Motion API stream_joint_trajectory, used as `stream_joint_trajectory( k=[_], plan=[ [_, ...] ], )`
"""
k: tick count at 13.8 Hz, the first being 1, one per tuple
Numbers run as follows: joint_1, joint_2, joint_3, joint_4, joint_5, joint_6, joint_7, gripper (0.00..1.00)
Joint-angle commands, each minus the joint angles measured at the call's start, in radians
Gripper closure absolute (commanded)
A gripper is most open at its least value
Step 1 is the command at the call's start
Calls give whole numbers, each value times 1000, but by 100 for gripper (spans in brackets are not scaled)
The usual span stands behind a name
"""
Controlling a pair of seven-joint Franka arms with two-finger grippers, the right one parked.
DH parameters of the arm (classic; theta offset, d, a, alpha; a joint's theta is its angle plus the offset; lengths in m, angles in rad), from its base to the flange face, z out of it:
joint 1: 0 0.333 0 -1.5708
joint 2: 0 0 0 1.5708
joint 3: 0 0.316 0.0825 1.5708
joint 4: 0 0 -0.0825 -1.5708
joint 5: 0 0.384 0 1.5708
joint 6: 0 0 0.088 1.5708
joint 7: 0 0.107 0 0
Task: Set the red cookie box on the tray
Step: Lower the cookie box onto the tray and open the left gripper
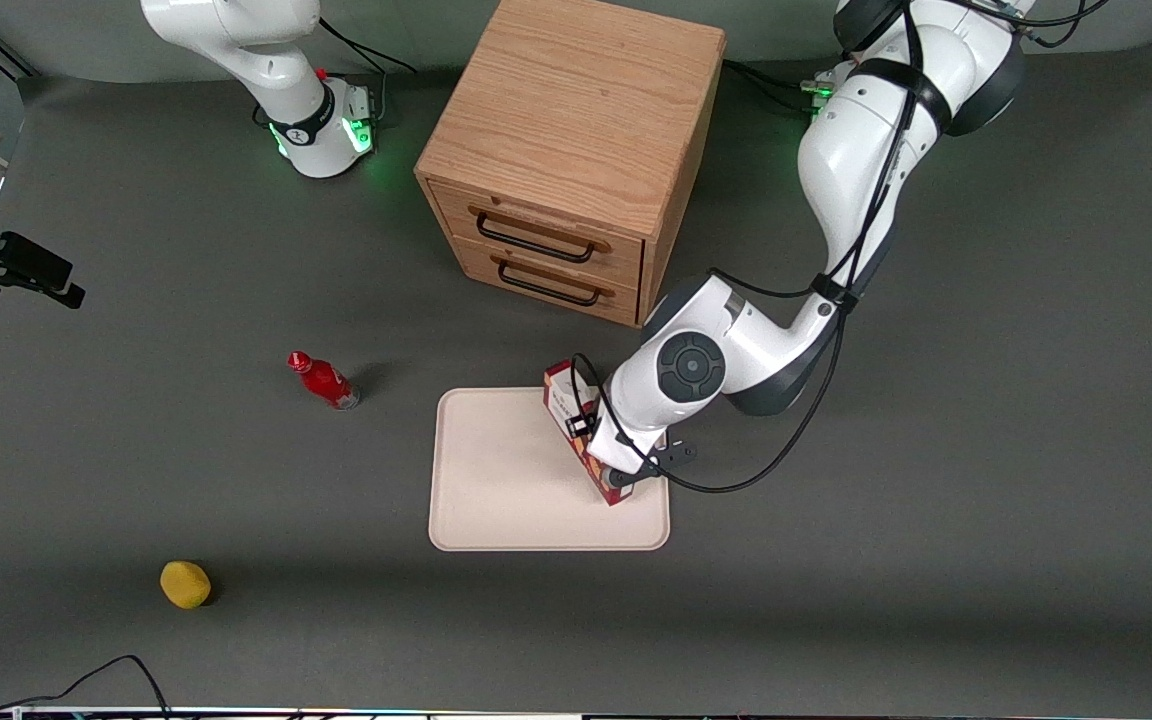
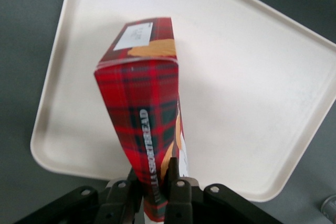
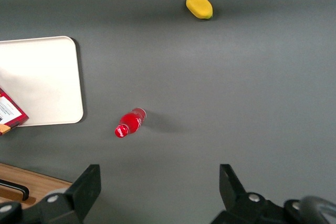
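Nearest the front camera lies a yellow lemon-like fruit (image 1: 185, 584) on the grey table (image 1: 936, 500), well apart from everything else. Farther in sits the tray (image 1: 496, 480), and over its edge toward the working arm the gripper (image 1: 604, 462) holds the red cookie box (image 1: 576, 425).

Fingers (image 2: 177, 192): clenched on the two broad faces of the box near one end, per the wrist view. Box sits between them, tartan narrow face toward the wrist camera.

Box position: over the tray, close to the tray's rim at the working arm's end. Whether its lower end touches the tray surface cannot be told.

Orientation: long axis tilted, neither flat nor fully upright. White end panel points up and toward the front camera; the gripped end is nearer the wooden drawer cabinet and lower.

Risks, as judged:
- Release from this tilt would likely let the box topple; being so near the rim, it could land half off the tray or on the table.
- Grip is close to one end, so the long free length gives leverage; the box may pivot between the fingers when lowered.
- Pressing down on one corner could nudge the light tray.

Small red bottle (image 1: 324, 381) stands toward the parked arm's end, clear of the work.
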Motion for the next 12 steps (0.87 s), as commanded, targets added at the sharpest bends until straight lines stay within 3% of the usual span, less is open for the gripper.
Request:
stream_joint_trajectory(
  k=[1,5,6,7,9,12],
  plan=[
    [-6,19,7,-12,14,30,13,74],
    [-6,21,11,-8,15,29,31,34],
    [-6,21,11,-7,13,27,35,33],
    [-6,21,11,-7,11,21,35,25],
    [-5,12,11,-5,5,4,33,0],
    [24,-28,0,16,5,-135,36,0]
  ],
)
